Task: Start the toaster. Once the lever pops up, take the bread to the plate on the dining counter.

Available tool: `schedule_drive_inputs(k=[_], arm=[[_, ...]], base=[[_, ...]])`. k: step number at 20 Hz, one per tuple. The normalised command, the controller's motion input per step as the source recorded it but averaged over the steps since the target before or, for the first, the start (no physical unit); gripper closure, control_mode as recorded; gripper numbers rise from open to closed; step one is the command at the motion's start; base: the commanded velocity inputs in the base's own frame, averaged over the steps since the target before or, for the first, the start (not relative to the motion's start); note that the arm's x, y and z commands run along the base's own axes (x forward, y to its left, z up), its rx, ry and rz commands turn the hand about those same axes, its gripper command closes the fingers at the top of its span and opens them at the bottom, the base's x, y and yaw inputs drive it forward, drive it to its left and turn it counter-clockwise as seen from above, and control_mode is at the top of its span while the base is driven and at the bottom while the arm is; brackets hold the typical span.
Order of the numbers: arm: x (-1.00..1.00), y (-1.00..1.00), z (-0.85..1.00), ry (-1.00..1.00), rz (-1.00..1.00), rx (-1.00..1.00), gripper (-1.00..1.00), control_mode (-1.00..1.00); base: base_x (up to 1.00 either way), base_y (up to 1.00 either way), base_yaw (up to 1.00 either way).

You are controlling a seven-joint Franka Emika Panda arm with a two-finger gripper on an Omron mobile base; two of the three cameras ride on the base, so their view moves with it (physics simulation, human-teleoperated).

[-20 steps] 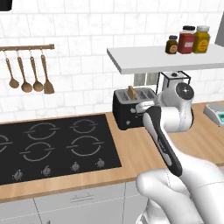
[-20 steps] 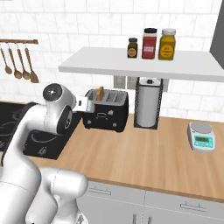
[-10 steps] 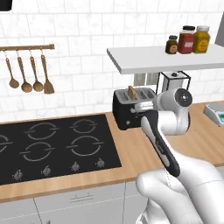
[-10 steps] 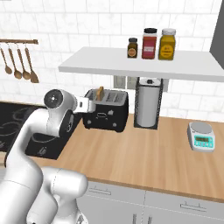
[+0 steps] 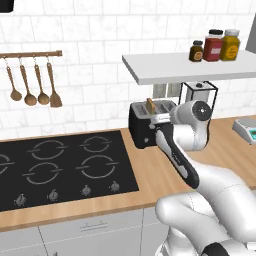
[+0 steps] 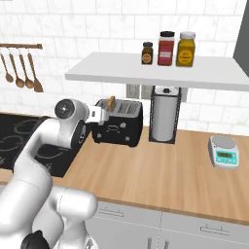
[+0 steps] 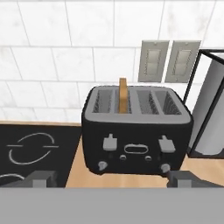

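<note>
The black toaster (image 7: 136, 133) sits on the wooden desk (image 6: 160, 175), close to the white tile wall. One slice of bread (image 7: 123, 95) stands up straight in a slot near the toaster's left end in the hand view, and its top pokes out above the silvery top. The other slots look bare. On the toaster's front there are two grey levers, one on the left (image 7: 110, 143) and one on the right (image 7: 166, 145), with a light oval mark between them and small round knobs below. The end effector (image 7: 116, 179) hangs in front of the toaster, a little way back from it, and points at its front. Its two dark fingers (image 7: 41, 177) stand wide apart at the bottom of the hand view, released, with nothing between them and touching nothing. In the base views the hand is just in front of the toaster. The black stove top (image 5: 55, 170) lies flat in the desk to the left of the toaster. A paper towel roll in a black frame (image 6: 165, 114) stands just to the right of the toaster. A white shelf (image 6: 155, 73) hangs above them with three jars (image 6: 167, 47) on it. A small scale (image 6: 224, 151) sits farther right on the desk. Wooden spoons (image 5: 32, 82) hang on the wall above the stove.
</note>
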Motion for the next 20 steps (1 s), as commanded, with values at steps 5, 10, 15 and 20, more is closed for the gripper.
schedule_drive_inputs(k=[5, 10, 15, 20], arm=[[0.25, 0.0, -0.02, -0.01, -0.01, 0.0, -1.0, -1.0], [0.09, 0.0, -0.23, -0.04, 0.0, 0.0, -1.0, -1.0], [0.16, 0.0, -0.23, 0.0, 0.0, 0.0, -1.0, -1.0], [0.18, 0.0, -0.17, 0.0, 0.0, 0.0, -1.0, -1.0]], base=[[0.0, 0.0, 0.0], [0.0, 0.0, 0.0], [0.0, 0.0, 0.0], [0.0, 0.0, 0.0]])
